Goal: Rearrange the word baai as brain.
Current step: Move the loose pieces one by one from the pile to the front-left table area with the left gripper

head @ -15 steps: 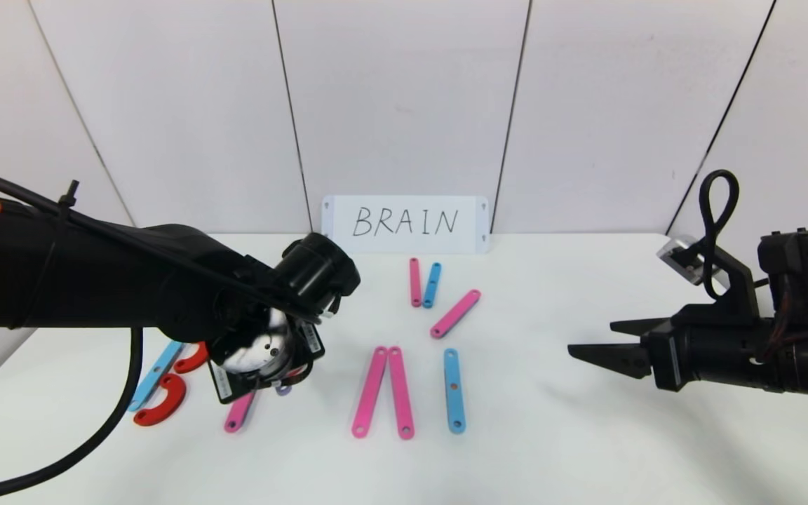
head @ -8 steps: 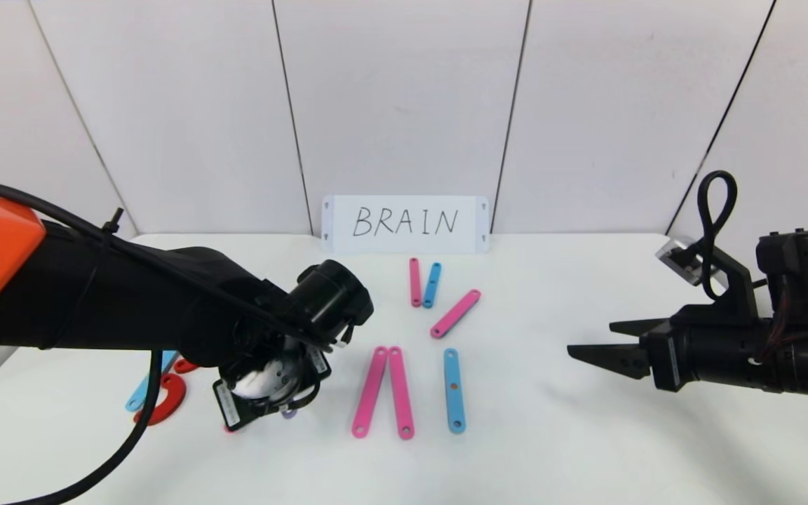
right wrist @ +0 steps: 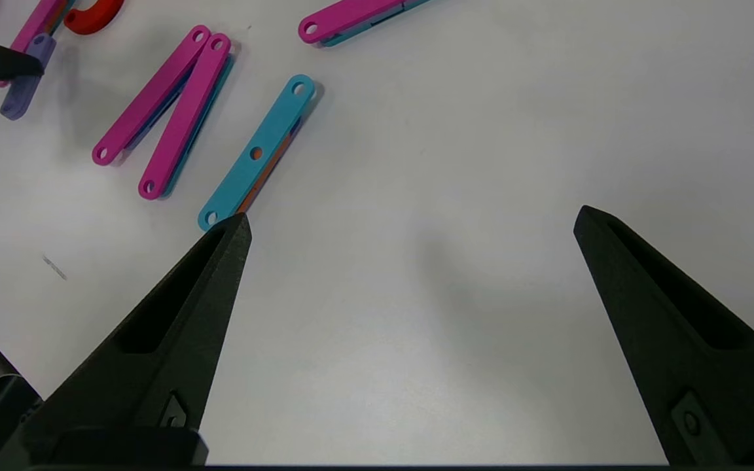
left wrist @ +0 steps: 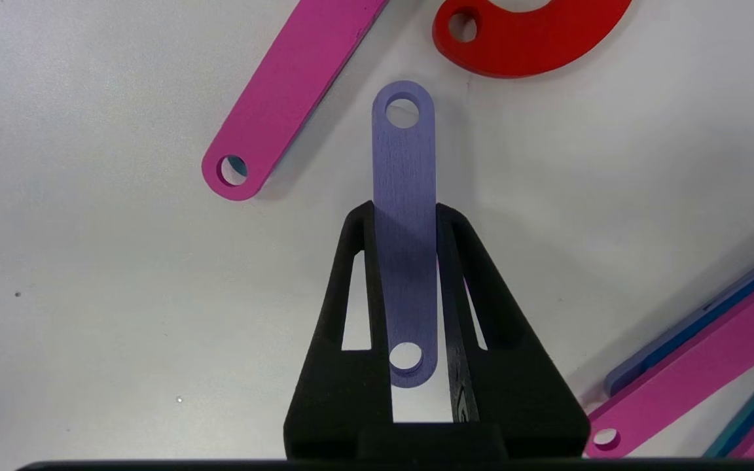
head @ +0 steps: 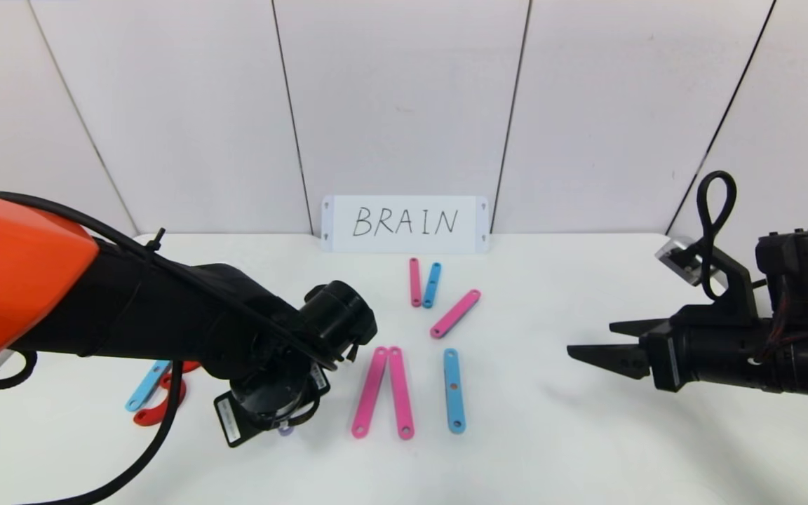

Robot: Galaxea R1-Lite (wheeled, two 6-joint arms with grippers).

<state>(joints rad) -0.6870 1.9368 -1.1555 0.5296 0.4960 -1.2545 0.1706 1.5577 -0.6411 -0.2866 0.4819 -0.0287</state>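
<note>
The word's flat plastic pieces lie on the white table [head: 586,435]. My left gripper [left wrist: 404,210] points down near the table's front left, shut on a short purple bar [left wrist: 404,196] whose tip shows under the wrist [head: 283,430]. A pink bar [left wrist: 292,91] and a red C-curve [left wrist: 534,39] lie just beyond it. In the head view a red curve [head: 155,414] and a blue bar [head: 143,387] lie left of the arm. Two long pink bars [head: 383,393] and a blue bar [head: 453,389] lie in the middle. My right gripper [head: 590,339] hovers open at the right, empty [right wrist: 413,219].
A white card [head: 405,223] with BRAIN handwritten stands against the back wall. In front of it lie a short pink bar [head: 415,282], a short blue bar [head: 432,284] and a slanted pink bar [head: 455,313]. The left arm hides the pieces beneath it.
My left arm has moved toward the table's front, taking the purple bar with it, and now hides the pink bar it stood over. The right arm has not moved.
</note>
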